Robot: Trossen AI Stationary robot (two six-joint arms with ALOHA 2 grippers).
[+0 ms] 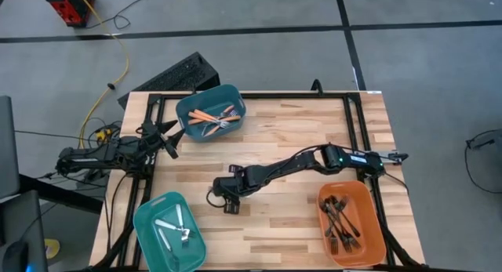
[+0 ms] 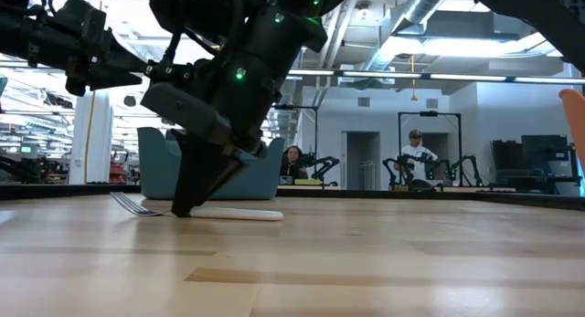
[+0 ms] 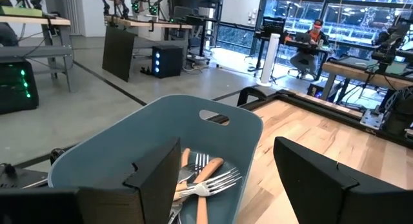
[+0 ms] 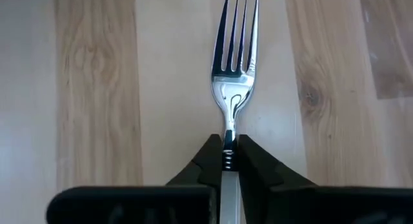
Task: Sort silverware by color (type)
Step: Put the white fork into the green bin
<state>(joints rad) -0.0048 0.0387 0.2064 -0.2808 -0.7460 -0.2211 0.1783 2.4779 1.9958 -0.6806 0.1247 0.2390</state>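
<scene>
On the wooden surface (image 1: 298,131), near its middle, the right end effector (image 4: 229,153) is pinched narrow on the neck of a silver fork (image 4: 233,62) lying flat. The grip is thin — lifting could let the fork swivel or slip out. The left end effector (image 3: 226,179) waits spread wide by the teal bin (image 3: 161,130) of orange-handled forks (image 3: 203,175).

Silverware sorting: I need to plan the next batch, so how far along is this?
Mostly done: orange-handled forks lie in the far teal bin, black forks in the orange bin, silver forks in the near teal bin. In hand: right gripper jaws closed on the last loose silver fork, which lies on the table. Left: binning it.
</scene>
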